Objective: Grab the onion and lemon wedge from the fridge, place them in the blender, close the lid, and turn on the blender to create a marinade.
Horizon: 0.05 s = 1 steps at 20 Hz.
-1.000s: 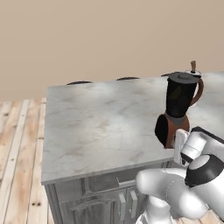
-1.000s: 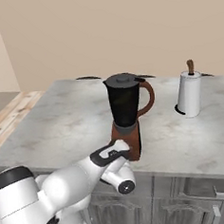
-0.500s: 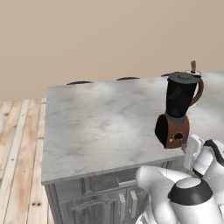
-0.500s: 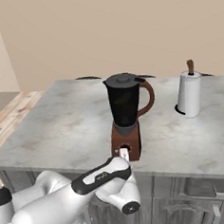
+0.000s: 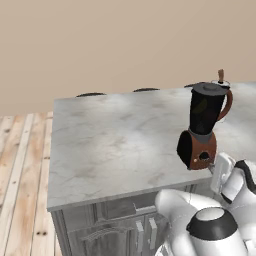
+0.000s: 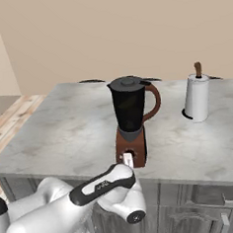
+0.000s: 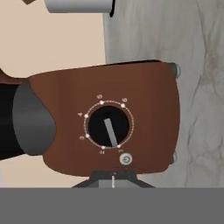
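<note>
The marble worktop (image 6: 56,138) carries the blender (image 6: 131,120) near its front edge, the lid (image 6: 127,82) seated on the jug, a paper towel roll (image 6: 196,97) well apart to one side. The hand (image 7: 113,178), closed and holding nothing, sits just before the base, below the dark knob (image 7: 109,128) and its small power button (image 7: 125,159). A push slightly off that button could shove the light blender back, or nudge the knob instead
</note>
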{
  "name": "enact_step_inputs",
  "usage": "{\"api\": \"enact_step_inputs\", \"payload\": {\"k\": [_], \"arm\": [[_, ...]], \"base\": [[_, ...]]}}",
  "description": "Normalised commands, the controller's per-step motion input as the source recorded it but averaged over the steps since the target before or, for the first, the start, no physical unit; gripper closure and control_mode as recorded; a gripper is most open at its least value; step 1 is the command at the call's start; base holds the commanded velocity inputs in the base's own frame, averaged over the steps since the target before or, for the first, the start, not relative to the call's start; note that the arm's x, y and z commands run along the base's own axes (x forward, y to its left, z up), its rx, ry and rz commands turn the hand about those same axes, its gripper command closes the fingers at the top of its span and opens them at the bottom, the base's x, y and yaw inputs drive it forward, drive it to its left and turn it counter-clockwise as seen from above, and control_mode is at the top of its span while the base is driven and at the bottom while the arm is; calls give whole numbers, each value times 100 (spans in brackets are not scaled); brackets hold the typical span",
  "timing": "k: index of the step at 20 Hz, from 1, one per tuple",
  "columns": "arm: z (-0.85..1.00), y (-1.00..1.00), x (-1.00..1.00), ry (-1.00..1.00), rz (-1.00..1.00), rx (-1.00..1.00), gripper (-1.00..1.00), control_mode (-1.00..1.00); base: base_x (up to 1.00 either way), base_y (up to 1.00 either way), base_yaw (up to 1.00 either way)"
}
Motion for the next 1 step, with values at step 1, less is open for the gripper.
{"api": "enact_step_inputs", "payload": {"k": [1], "arm": [[0,41,18,0,1,-7,100,-100]], "base": [[0,0,0]]}}
